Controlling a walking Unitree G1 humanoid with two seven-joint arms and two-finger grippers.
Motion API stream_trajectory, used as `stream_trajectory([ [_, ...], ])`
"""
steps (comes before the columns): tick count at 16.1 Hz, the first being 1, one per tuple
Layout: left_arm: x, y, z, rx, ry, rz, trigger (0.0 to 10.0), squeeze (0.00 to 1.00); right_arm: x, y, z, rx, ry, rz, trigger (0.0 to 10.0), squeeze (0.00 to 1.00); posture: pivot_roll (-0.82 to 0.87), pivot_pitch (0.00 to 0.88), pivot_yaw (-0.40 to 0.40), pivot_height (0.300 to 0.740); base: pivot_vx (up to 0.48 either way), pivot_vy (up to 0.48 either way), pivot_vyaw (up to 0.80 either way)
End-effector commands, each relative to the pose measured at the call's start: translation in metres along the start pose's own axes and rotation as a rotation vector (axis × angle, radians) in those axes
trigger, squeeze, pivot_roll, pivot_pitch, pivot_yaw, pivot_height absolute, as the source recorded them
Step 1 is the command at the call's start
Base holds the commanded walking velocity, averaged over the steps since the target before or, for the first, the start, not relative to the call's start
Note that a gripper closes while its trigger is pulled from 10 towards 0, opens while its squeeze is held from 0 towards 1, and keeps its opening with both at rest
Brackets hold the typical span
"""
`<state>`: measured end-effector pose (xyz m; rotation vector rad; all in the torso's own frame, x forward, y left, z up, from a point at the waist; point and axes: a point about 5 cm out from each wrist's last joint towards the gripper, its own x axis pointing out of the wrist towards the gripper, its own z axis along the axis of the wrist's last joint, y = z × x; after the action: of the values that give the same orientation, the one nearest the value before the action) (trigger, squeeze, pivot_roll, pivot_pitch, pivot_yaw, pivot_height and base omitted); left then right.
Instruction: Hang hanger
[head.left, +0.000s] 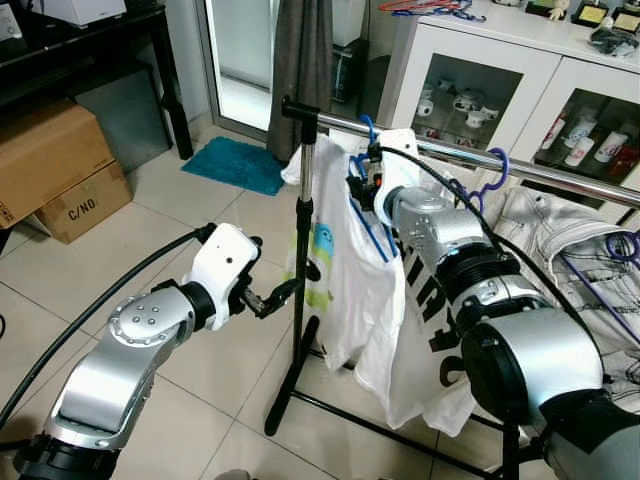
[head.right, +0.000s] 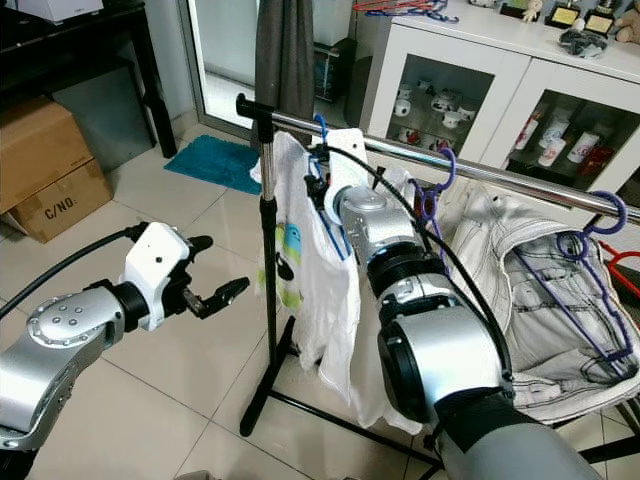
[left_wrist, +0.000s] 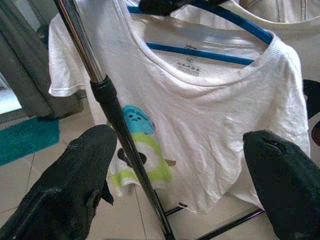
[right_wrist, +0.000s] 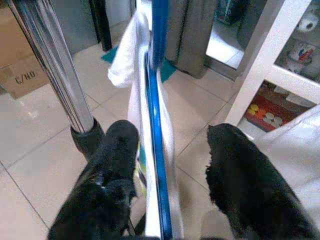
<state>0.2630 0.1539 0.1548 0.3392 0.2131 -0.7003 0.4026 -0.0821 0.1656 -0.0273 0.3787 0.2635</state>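
Plainly printed "C/NO." marks the cardboard box on the floor, and a small neck label inside the white T-shirt is too small to read. The right pincer, arm stretched forward and up to the chrome rail, stands open around the blue hanger, which carries the shirt, hook over the rail, its bar running across the rail. The left pincer reaches level toward the rack's upright pole, fingers spread wide.

Blue hanger, white cartoon-print shirt
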Motion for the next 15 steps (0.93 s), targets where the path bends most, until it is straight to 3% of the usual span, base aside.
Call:
stream_trajectory([
  [1, 0.0016, -0.0042, 0.0013, 0.010, 0.003, -0.038, 10.0, 1.00, 0.0007, 0.0000, 0.0004, 0.000, 0.005, -0.007, 0.0, 0.00, 0.10, 0.000, -0.079, 0.740, 0.000, 0.000, 0.00],
  [15, 0.0029, -0.0017, -0.0001, 0.019, 0.006, -0.032, 10.0, 1.00, 0.0016, -0.0038, 0.0007, 0.036, -0.014, -0.009, 0.0, 0.00, 0.10, 0.000, -0.078, 0.740, 0.000, 0.000, 0.00],
])
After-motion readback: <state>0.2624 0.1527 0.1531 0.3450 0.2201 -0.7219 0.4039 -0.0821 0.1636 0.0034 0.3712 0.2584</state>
